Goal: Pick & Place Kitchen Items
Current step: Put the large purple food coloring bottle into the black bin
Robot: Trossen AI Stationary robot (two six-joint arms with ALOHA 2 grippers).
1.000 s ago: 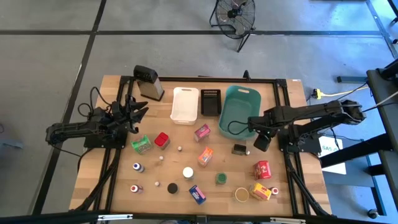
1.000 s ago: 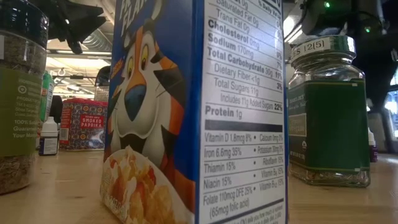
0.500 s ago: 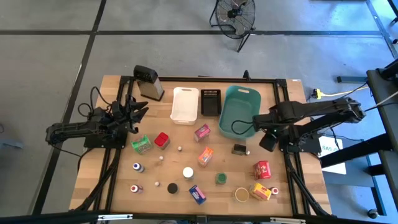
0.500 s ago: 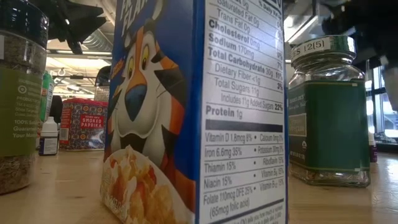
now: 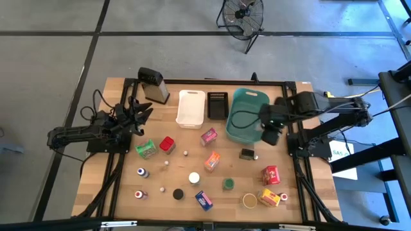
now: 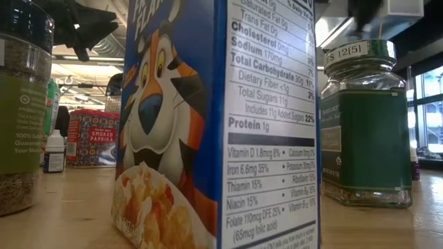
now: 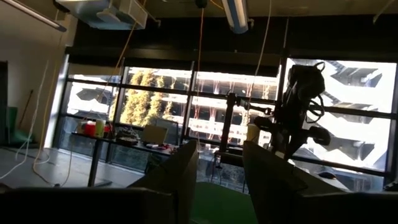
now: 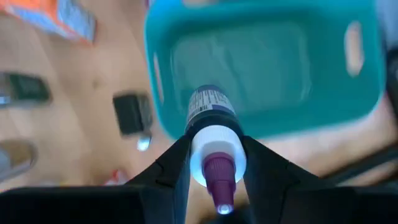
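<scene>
My right gripper point(image 5: 270, 133) hangs over the right part of the teal basket point(image 5: 244, 119), shut on a small dark bottle point(image 8: 211, 109) with a white cap and a purple nozzle. Other kitchen items stand on the table: a green packet point(image 5: 146, 149), a red box point(image 5: 167, 144), a pink box point(image 5: 208, 136), an orange box point(image 5: 212, 161), a blue cereal box point(image 5: 203, 200), a green jar point(image 5: 228, 184), a red tin point(image 5: 271, 174) and a yellow box point(image 5: 268, 197). My left gripper point(image 5: 146, 110) waits at the table's left, raised and open, with nothing between its fingers. My right gripper pinches the bottle's white cap point(image 8: 217, 158) between its two fingers point(image 8: 177, 165), one on each side. The fingers slant steeply down and lie along the bottle. The bottle is lifted clear, its nozzle toward the wrist and its dark body pointing down at the basket.
A white bin point(image 5: 191, 107) and a black tray point(image 5: 218, 104) stand left of the basket, a metal grater point(image 5: 154, 85) at the far left. A small dark box point(image 5: 246, 154) lies near the basket's front. Small bottles point(image 5: 142, 172) and loose caps point(image 5: 194, 178) dot the middle.
My right gripper has risen from beside the basket's near right corner and swung toward the far edge, over the basket, tipping further downward. In the low view its arm has gone up out of the picture's upper right.
</scene>
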